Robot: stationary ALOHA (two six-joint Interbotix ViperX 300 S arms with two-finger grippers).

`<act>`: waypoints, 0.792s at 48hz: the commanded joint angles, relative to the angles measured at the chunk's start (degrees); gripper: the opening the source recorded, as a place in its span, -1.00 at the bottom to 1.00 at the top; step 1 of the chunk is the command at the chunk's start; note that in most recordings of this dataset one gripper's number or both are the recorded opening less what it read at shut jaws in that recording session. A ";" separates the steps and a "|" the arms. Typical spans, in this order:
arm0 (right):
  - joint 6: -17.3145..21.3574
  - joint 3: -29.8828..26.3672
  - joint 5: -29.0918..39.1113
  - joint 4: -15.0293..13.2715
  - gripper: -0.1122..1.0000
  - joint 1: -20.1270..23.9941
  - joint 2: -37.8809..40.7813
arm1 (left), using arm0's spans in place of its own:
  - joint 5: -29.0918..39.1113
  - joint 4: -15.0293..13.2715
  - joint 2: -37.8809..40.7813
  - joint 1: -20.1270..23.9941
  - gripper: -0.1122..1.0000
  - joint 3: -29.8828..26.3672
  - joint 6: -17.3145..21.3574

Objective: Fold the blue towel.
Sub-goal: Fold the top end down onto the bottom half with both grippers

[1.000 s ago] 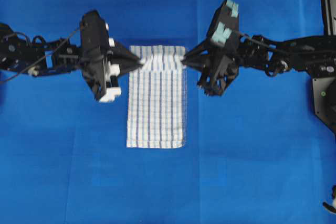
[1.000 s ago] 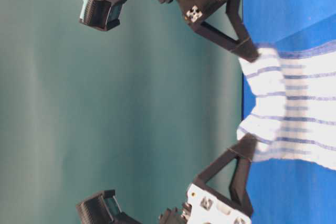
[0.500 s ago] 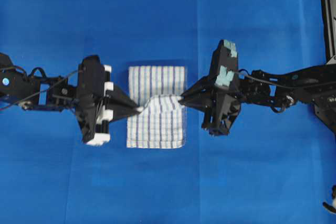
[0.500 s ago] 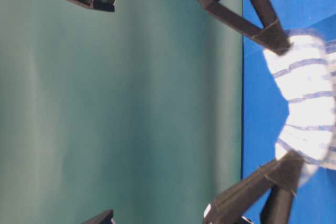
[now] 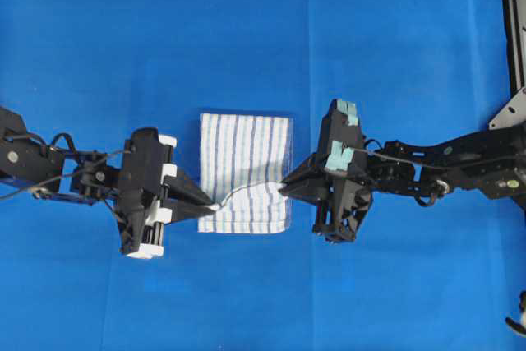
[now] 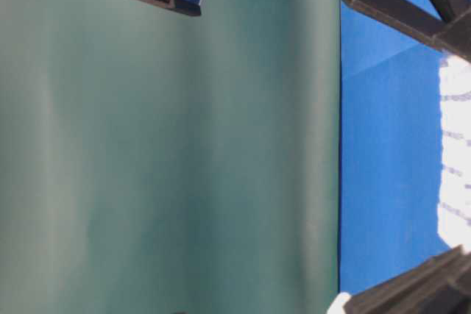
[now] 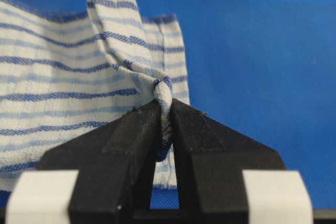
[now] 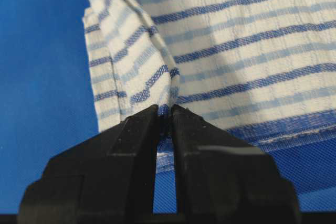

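The blue towel (image 5: 245, 172), white with thin blue stripes, lies on the blue table covering, folded over on itself. My left gripper (image 5: 212, 204) is shut on the towel's left corner near its front edge; the pinched corner shows in the left wrist view (image 7: 161, 95). My right gripper (image 5: 284, 186) is shut on the opposite corner, also seen in the right wrist view (image 8: 165, 109). The held edge stretches between the two grippers above the lower layer. In the table-level view only a strip of towel (image 6: 456, 152) shows.
The blue table covering (image 5: 246, 30) spreads all around the towel. A black frame (image 5: 514, 22) stands at the right edge. The arms extend in from the left and the right.
Both grippers have carried the towel's far edge toward the front, over the lower layer, and have come lower. The towel now shows about three quarters of its earlier length.
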 commanded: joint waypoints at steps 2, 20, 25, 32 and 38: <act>-0.09 -1.14 -0.62 0.18 -0.62 0.44 -0.70 | -0.62 -0.09 0.26 -0.09 -0.70 -1.14 -0.09; -0.09 -1.41 -0.62 0.26 -0.10 0.62 -0.44 | -0.62 -0.44 -0.18 0.88 -0.58 0.53 -2.20; -0.18 -1.41 -0.62 0.18 0.44 0.70 -0.53 | -0.35 -0.44 -0.53 0.88 -0.08 0.79 -2.81; -0.88 -1.23 -0.62 -0.09 0.83 0.79 -1.93 | 1.41 -0.44 -2.64 0.88 0.67 1.14 -2.20; -2.55 -0.26 -0.44 -0.79 0.77 0.79 -5.45 | 4.57 -0.18 -7.12 1.14 0.76 1.49 -1.85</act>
